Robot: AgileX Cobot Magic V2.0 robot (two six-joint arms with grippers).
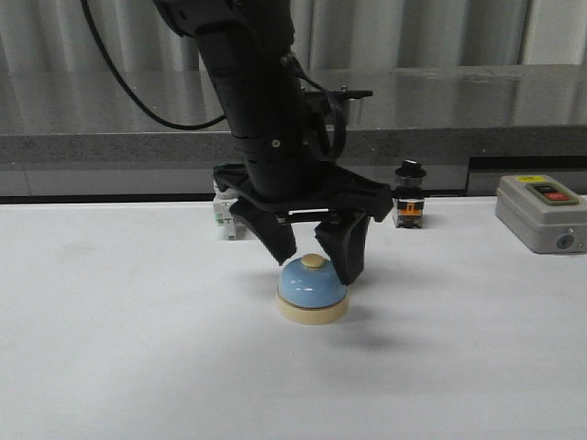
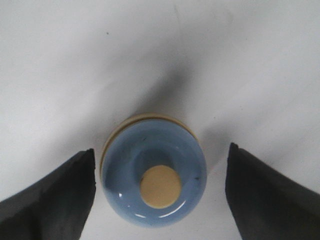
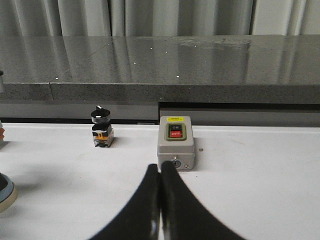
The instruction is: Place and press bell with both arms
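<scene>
The light-blue bell (image 1: 312, 289) with cream base and cream button stands upright on the white table, mid-centre in the front view. My left gripper (image 1: 316, 261) hangs right over it, open, one finger on each side of the dome, not touching. In the left wrist view the bell (image 2: 154, 177) sits between the two dark fingers (image 2: 60, 195) with gaps on both sides. My right gripper (image 3: 160, 172) is shut and empty, high over the table, pointing at the grey box; it does not show in the front view. The bell's edge (image 3: 5, 192) shows at that view's border.
A grey box with a red button (image 1: 541, 213) stands at the right, also in the right wrist view (image 3: 175, 142). A black-knobbed switch (image 1: 409, 194) and a white switch (image 1: 225, 218) stand at the back of the table. A grey ledge (image 1: 459, 137) runs behind.
</scene>
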